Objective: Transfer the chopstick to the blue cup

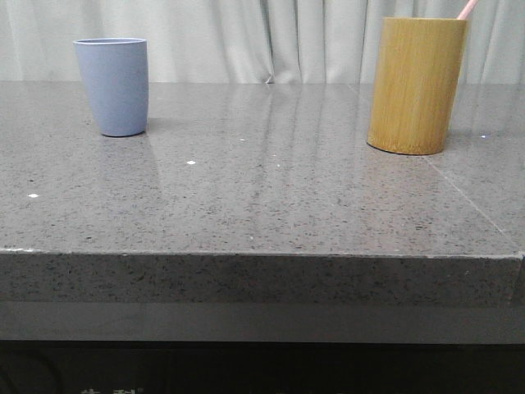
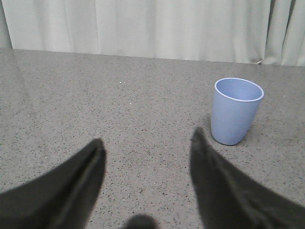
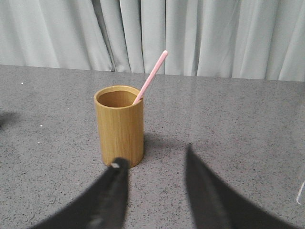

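Note:
The blue cup (image 1: 112,86) stands upright at the far left of the grey stone table; the left wrist view has it (image 2: 236,110) just beyond one finger. A pale pink chopstick (image 3: 150,78) leans inside the yellow-brown bamboo cylinder (image 3: 120,125), its tip poking above the rim (image 1: 467,9) at the far right. My left gripper (image 2: 147,140) is open over bare tabletop, short of the blue cup and beside it. Close in front of the bamboo cylinder my right gripper (image 3: 155,157) stands open, holding nothing.
Pale curtains (image 1: 262,37) hang behind the table. The stone table's front edge (image 1: 262,254) runs across the front view. The stretch of tabletop between the two cups holds nothing but small light specks.

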Motion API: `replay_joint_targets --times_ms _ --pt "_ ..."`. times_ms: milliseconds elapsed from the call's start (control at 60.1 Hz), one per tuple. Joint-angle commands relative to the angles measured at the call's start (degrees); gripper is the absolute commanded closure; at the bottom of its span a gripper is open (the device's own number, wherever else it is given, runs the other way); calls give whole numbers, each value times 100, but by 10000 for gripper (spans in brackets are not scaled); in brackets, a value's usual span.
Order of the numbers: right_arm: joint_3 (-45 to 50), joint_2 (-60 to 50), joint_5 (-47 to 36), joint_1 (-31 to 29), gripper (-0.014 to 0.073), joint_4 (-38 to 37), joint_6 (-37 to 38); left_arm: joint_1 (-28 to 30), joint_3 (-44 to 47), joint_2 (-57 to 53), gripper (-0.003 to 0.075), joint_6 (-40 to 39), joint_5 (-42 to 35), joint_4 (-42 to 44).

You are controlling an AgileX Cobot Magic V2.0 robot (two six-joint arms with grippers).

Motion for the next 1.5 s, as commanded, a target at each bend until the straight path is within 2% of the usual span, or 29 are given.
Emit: replay_joint_targets --times_ms 0,67,133,283,499,798,981,1281,1480 --pt "-204 107 -460 -2 71 -37 -47 -49 -203 56 78 -40 -539 -104" --pt "-204 107 -460 -2 20 -37 -47 -49 -203 56 67 -40 -658 -350" --pt "-204 107 -460 -2 22 -37 -47 -49 -269 80 69 -40 -647 -525" --pt "-204 107 -465 -2 22 -37 -47 -86 -930 706 69 308 122 -597" --pt "-204 107 -465 -2 22 -37 -47 -717 -2615 2418 69 548 1479 -688" --pt "-204 107 -490 -2 22 -37 -47 -1833 -4987 4531 69 548 2459 -573" --pt "-204 107 -506 -2 22 -37 -47 -2249 -6575 5817 69 548 3333 -170" --pt "-204 107 -506 -2 22 -37 -47 -2296 -8773 7541 69 548 4632 -15" --pt "-204 107 -506 -2 22 -37 -47 -2283 -9199 8085 69 494 4772 109"
